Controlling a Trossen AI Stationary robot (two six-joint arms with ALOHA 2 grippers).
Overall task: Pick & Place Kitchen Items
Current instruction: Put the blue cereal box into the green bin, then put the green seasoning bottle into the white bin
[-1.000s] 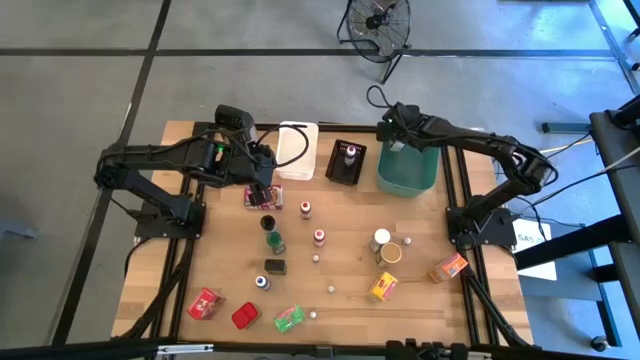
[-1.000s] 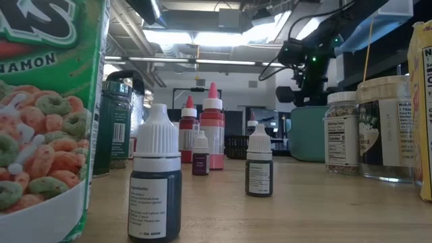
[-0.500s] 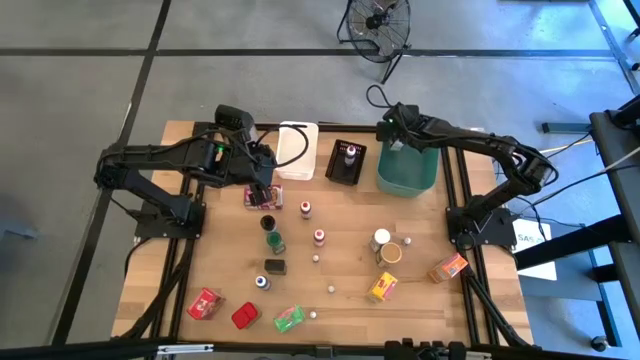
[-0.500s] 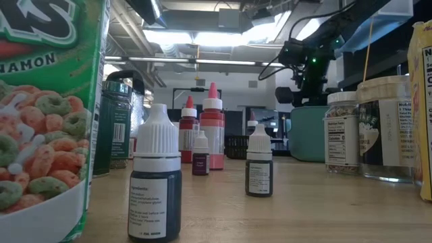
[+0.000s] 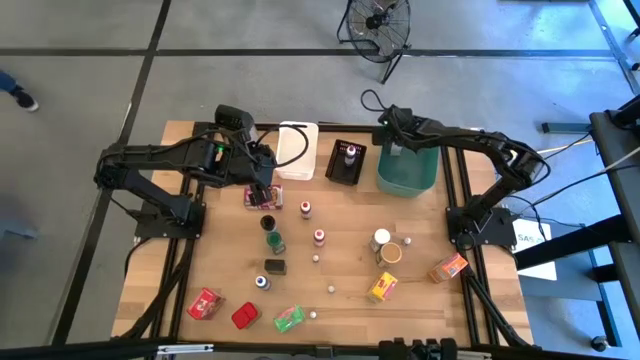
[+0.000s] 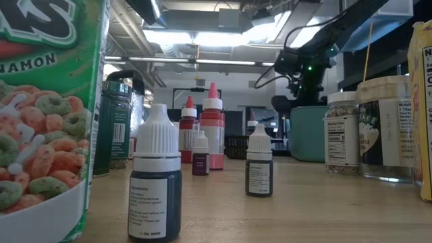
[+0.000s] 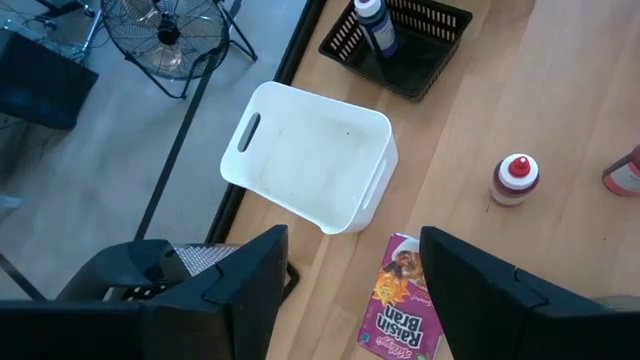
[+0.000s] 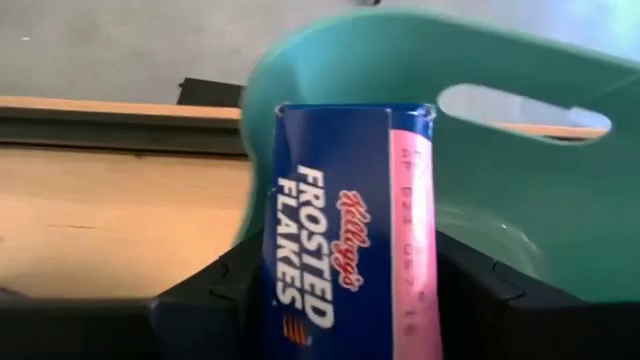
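Seemingly, Frosted Flakes box (image 8: 350, 230) over teal bin (image 8: 520, 190)

My bench (image 5: 420, 300) is pale wood with a visible grain and a soft, low sheen, and the teal bin (image 8: 520, 190) ahead of me is smooth moulded plastic. Between my right fingers (image 8: 215, 300), which are matt black, stands a blue Frosted Flakes box (image 8: 350, 230) of printed, slightly glossy card. The white bin (image 7: 310, 155) looks like smooth, satin plastic.
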